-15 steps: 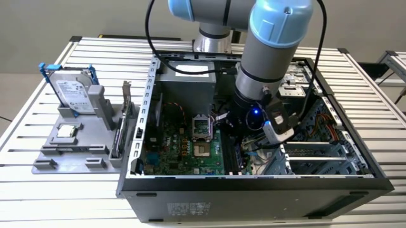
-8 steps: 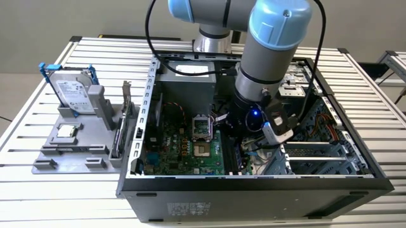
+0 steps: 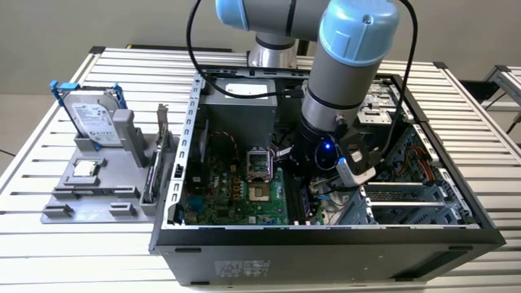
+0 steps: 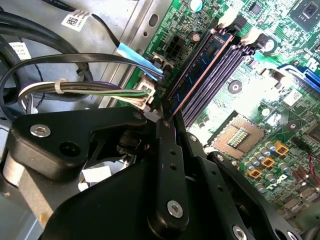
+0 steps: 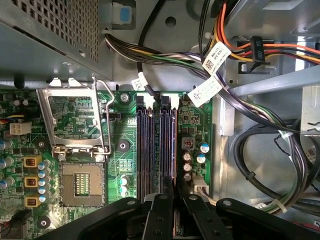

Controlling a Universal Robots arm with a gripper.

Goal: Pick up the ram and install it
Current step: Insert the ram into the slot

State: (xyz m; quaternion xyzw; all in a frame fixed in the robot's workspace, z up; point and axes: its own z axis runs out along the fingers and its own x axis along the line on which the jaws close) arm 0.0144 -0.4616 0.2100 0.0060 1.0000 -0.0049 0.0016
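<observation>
The ram (image 4: pixel 202 62) is a dark blue stick standing on edge along the outermost memory slot of the green motherboard (image 4: pixel 280 55), on the side nearest the cable bundle. In the first wrist view the ram (image 5: pixel 175 150) is a thin edge-on line over that slot. My gripper (image 4: pixel 167 120) is shut on the near end of the stick, its black fingers (image 5: pixel 164 200) pressed against both faces. In the exterior view the arm's wrist (image 3: pixel 326 146) reaches down into the open computer case (image 3: pixel 326 241), above the slots.
An open CPU socket (image 5: pixel 80 185) lies beside the memory slots (image 5: pixel 150 150). Cable bundles (image 5: pixel 270 150) and the case wall crowd the other side. Left of the case, a grey fixture (image 3: pixel 57 210) carries a hard drive (image 3: pixel 94 119) and an expansion card (image 3: pixel 160 155).
</observation>
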